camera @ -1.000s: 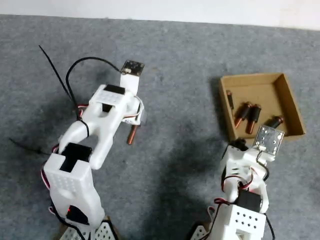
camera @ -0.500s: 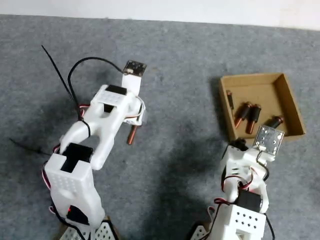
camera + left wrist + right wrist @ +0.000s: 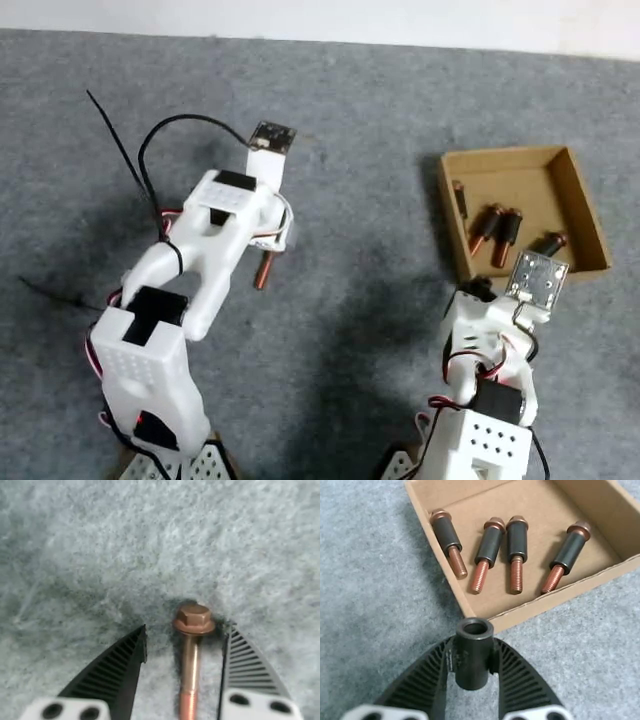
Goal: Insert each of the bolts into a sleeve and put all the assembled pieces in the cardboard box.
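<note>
High view, left of centre: 1 bolt (image 3: 264,270) lies between the left gripper's (image 3: 185,630) parted jaws. Best to close squarely mid-shank, keeping it straight. Meanwhile the right gripper (image 3: 473,644) clamps the sleeve (image 3: 474,657).

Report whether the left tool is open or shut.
Open. In the left wrist view the left tool straddles the bolt, with gaps on both sides.

We located the copper hex-head bolt (image 3: 192,650) between the left gripper (image 3: 185,627)'s spread jaws. Right of it, the brown cardboard box (image 3: 575,185) held four sleeved bolts (image 3: 488,545); the black tubular sleeve (image 3: 474,657), in the right gripper (image 3: 473,644), sat just before it.
</note>
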You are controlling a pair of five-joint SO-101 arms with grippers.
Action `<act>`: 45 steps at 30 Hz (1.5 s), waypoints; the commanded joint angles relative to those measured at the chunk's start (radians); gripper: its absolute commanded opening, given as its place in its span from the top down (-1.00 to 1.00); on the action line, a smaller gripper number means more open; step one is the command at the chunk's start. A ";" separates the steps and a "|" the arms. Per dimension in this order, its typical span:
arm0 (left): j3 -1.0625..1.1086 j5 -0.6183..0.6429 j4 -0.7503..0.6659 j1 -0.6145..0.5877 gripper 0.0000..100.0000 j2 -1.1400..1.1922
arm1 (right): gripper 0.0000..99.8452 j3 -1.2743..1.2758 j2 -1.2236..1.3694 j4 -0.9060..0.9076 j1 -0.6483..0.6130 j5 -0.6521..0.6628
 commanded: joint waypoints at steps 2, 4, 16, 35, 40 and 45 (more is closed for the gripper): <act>-0.035 0.002 0.002 0.039 0.53 -0.008 | 0.99 -0.007 -0.013 -0.038 0.010 0.012; -0.035 0.002 0.002 0.045 0.53 -0.008 | 0.99 -0.007 -0.013 -0.038 0.010 0.012; -0.094 0.008 0.006 0.051 0.54 0.088 | 0.99 -0.007 -0.013 -0.038 0.010 0.012; -0.113 0.002 0.003 0.047 0.99 0.074 | 0.99 -0.007 -0.013 -0.038 0.010 0.012; -0.067 0.008 -0.005 0.021 0.99 -0.008 | 0.99 -0.007 -0.013 -0.038 0.010 0.012; 0.134 0.009 -0.190 -0.022 0.99 -0.191 | 0.99 -0.007 -0.013 -0.038 0.010 0.012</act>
